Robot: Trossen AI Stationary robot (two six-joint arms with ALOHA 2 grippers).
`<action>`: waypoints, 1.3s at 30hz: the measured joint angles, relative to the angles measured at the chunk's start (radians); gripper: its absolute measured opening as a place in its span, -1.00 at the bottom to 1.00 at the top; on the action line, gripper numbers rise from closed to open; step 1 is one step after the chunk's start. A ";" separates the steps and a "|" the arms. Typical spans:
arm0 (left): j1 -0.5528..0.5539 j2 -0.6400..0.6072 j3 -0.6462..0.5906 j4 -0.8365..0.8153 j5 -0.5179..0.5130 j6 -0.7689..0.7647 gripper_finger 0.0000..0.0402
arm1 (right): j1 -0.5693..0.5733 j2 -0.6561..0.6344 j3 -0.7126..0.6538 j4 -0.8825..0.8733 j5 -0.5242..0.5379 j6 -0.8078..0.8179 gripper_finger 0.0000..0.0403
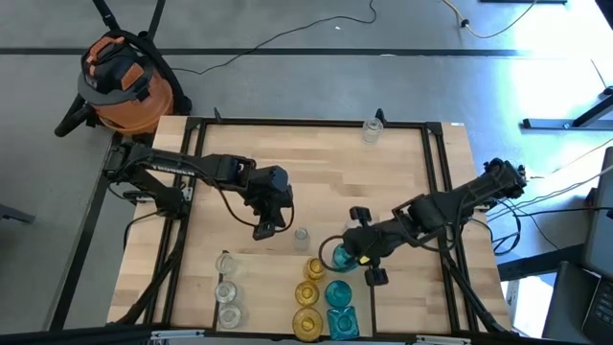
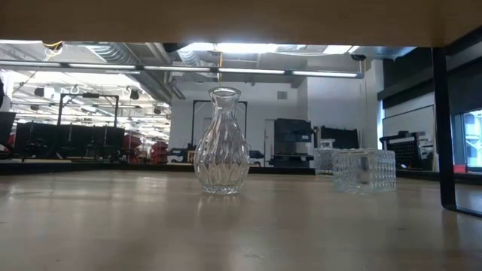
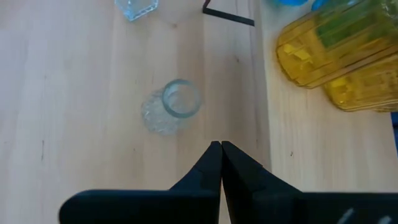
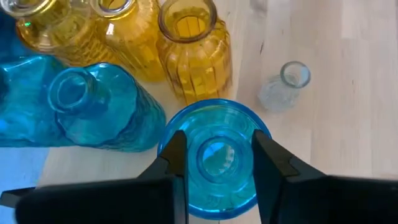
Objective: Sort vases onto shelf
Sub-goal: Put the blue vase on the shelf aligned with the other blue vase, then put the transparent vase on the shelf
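Two dark jointed arms with black cables, matte black pincer fingers (image 4: 177,162).

Grey floor (image 1: 287,77), orange shop vacuum (image 1: 123,81), cables; ceiling strip lights (image 2: 248,49).

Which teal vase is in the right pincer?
The round teal vase at the head of the blue column, gripped by the right pincer at its neck. The other teal vases stand free, nearer the table's edge.
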 joint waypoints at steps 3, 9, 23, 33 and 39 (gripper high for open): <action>-0.011 0.000 0.000 0.003 -0.001 -0.011 -0.99 | 0.012 0.017 0.000 0.015 -0.009 0.004 -0.59; -0.024 0.000 0.000 0.018 -0.007 -0.047 -0.99 | 0.032 0.040 0.000 0.047 -0.028 0.026 -0.59; -0.067 0.000 0.000 0.026 -0.054 -0.072 -0.99 | 0.030 0.049 0.001 0.053 -0.043 0.036 0.18; -0.065 0.000 0.000 0.096 -0.058 -0.078 -0.99 | 0.024 0.010 0.050 -0.009 0.091 0.013 0.18; -0.045 0.035 0.002 0.155 -0.095 -0.121 -0.99 | -0.020 0.008 0.139 -0.117 0.184 0.013 0.07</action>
